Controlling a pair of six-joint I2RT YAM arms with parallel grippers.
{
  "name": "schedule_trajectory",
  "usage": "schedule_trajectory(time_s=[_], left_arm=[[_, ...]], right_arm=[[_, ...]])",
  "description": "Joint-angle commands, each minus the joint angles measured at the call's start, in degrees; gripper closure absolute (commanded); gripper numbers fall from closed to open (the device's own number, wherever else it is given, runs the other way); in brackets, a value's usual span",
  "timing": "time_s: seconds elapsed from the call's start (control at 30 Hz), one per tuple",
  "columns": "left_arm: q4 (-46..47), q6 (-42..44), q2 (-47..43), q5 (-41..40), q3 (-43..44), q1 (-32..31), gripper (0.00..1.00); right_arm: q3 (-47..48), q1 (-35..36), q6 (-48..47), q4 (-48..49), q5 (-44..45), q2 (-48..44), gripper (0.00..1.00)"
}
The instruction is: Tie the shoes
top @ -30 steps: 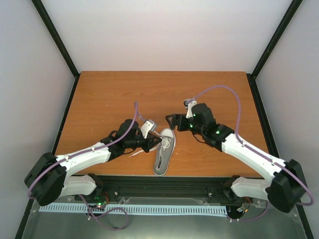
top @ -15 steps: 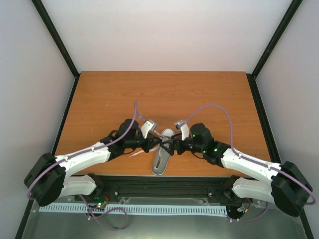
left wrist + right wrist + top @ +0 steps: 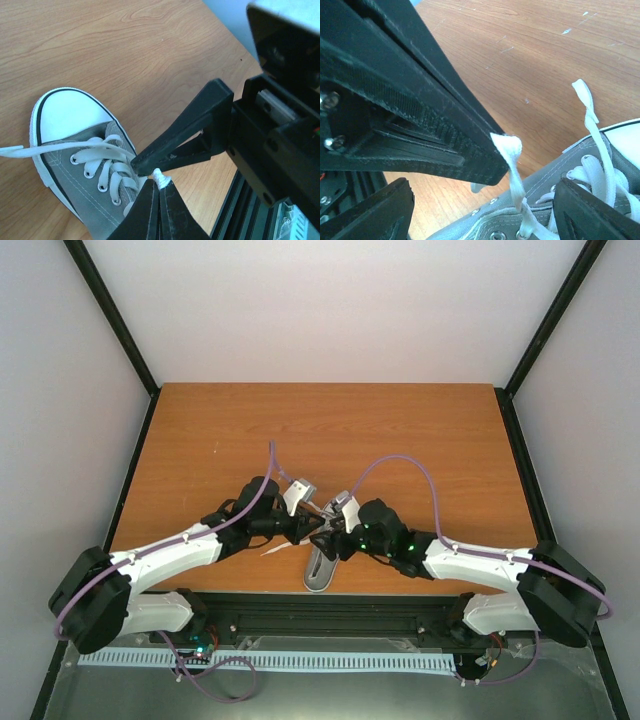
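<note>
While lying near the table's [image 3: 200, 440] front edge between both arms, the grey canvas sneaker [image 3: 75, 165] is showing a white toe cap, sole edge and laces; the left gripper [image 3: 159, 185] is pinching one lace end [image 3: 159, 175], with the right gripper [image 3: 482, 200] gaping around it.

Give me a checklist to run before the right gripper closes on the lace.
1. Grip: left gripper shut on the lace end: ok.
2. Jaws: right gripper open, that lace hanging between its fingers: ok.
3. Clearance between the two grippers: cannot tell; in the left wrist view a right finger passes very close to the left tips.
4. Second strand: other lace end free of both grippers: ok.
5. Pose: shoe sole-down on the table: ok.
6. First knot started: cannot tell.
</note>
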Motion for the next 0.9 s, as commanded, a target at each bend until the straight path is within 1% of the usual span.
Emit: schedule_trajectory(time_s=[0.0, 0.1, 0.23, 0.33, 0.4, 0.5, 0.57, 0.63, 0.67, 0.7, 0.73, 0.8, 0.83, 0.87], left_arm=[[0.9, -1.0, 0.6, 1.0, 2.8, -0.7, 0.99], [0.6, -0.7, 1.1, 1.3, 3.2, -0.7, 0.99], [0.4, -0.7, 1.3, 1.5, 3.4, -0.7, 0.99], [0.4, -0.7, 1.2, 1.7, 3.4, -0.7, 0.99], [0.2, -0.6, 1.2, 1.7, 3.4, -0.7, 0.99], [-0.4, -0.4, 1.2, 1.4, 3.5, -0.7, 0.99], [-0.7, -0.4, 1.0, 1.2, 3.5, -0.7, 0.99], [-1.1, -0.7, 0.4, 0.5, 3.5, -0.7, 0.97], [-1.3, -1.0, -0.1, 0.0, 3.5, -0.7, 0.93], [-1.7, -1.1, -0.7, -0.7, 3.4, -0.7, 0.86], [-2.4, -1.3, -1.4, -1.7, 3.6, -0.7, 0.76], [-4.4, -2.1, -2.9, -5.4, 4.1, -0.7, 0.49], [-6.0, -2.7, -3.6, -9.2, 4.6, -0.7, 0.4], [-7.7, -3.2, -4.0, -12.0, 5.2, -0.6, 0.34]], right_arm=[[0.9, 2.1, -1.4, 3.6, 8.9, 1.1, 0.28], [1.5, 2.6, -1.5, 5.0, 11.1, 2.8, 0.38], [2.7, 3.0, -1.6, 5.9, 13.7, 4.6, 0.47], [3.4, 3.4, -1.1, 6.1, 16.6, 5.1, 0.57], [3.5, 3.5, -0.4, 6.5, 17.8, 5.0, 0.66], [3.8, 3.6, 0.3, 5.9, 19.3, 5.1, 0.85], [4.0, 3.6, 0.8, 5.2, 20.0, 5.1, 0.95], [3.8, 3.7, 1.3, 4.6, 20.3, 5.1, 0.97], [3.7, 3.7, 1.5, 4.3, 20.4, 5.0, 0.97], [3.4, 3.7, 1.9, 4.1, 20.5, 4.8, 0.97], [3.0, 3.7, 2.2, 3.8, 20.6, 4.5, 0.97], [2.1, 3.7, 2.9, 3.6, 20.7, 3.8, 0.97], [1.6, 3.7, 3.2, 3.4, 20.8, 3.1, 0.97], [1.0, 3.7, 3.3, 3.3, 20.7, 2.8, 0.97]])
